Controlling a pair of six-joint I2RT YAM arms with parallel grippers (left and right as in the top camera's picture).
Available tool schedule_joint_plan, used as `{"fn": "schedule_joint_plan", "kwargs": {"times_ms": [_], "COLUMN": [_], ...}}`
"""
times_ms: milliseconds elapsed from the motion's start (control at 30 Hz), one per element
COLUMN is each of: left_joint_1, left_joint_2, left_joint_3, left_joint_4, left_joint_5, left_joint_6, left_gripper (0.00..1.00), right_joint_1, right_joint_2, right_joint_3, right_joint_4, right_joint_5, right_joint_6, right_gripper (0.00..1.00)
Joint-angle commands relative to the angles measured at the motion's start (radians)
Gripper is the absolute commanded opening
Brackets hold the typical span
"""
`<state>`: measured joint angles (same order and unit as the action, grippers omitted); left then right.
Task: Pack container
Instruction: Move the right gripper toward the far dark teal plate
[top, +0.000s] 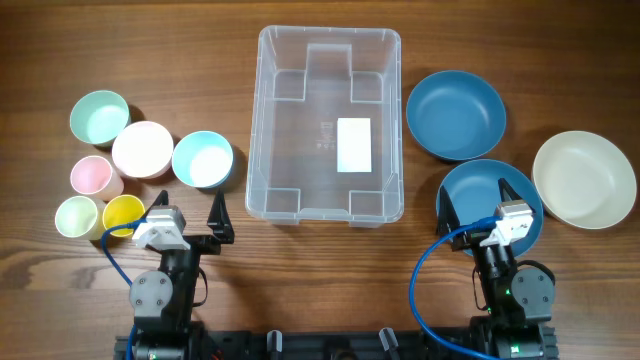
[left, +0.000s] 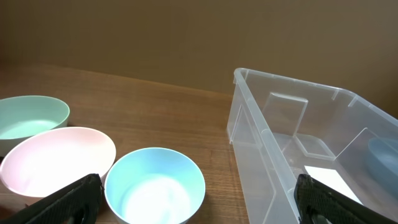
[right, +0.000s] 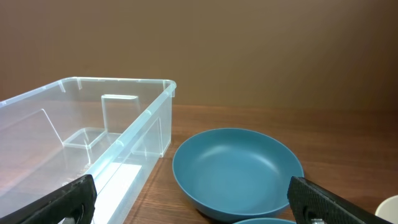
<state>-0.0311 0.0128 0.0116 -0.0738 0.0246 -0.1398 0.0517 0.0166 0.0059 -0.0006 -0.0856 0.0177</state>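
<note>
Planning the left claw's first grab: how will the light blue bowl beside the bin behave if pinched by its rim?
The light blue bowl looks like thin rigid plastic, so probably light and stiff. Its glossy inside suggests the rim could slip in a pinch. Wide and upright, it would likely slide rather than tip if pushed.

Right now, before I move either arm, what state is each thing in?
container: upright, lidless, empty
left gripper: open, holding nothing
right gripper: open, holding nothing
two blue bowls: upright, empty, unpacked
cream bowl: upright, empty
six small bowls and cups: upright, empty
</note>
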Motion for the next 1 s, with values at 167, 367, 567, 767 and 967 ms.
{"fn": "schedule_joint_plan", "kwargs": {"times_ms": [167,367,567,767,967], "left_joint_1": [-0.006,-0.006,-0.006,-0.006,-0.006], "left_joint_2": [-0.006,-0.006,-0.006,-0.006,-0.006], "left_joint_3": [-0.006,-0.006,-0.006,-0.006,-0.006], "left_joint_4": [-0.002,-0.002,-0.002,-0.002,0.005], "left_joint_5": [0.016,0.016,0.016,0.016,0.008], "left_joint_6": [-0.006,-0.006,-0.006,-0.006,-0.005], "left_gripper": [1.0,1.0,1.0,1.0,1.0], "right_joint_1": [0.002,0.003,0.003,0.003,0.002], "right_joint_2": [0.001,0.001,0.001,0.001,0.001], "right_joint_3": [0.0,0.0,0.0,0.0,0.0], "right_joint_4": [0.005,0.005,0.005,0.005,0.006], "right_joint_5": [-0.002,-0.002,-0.002,-0.002,-0.002], "right_joint_6": [0.009,0.009,0.009,0.009,0.053], "right_gripper": [1.0,1.0,1.0,1.0,1.0]}}
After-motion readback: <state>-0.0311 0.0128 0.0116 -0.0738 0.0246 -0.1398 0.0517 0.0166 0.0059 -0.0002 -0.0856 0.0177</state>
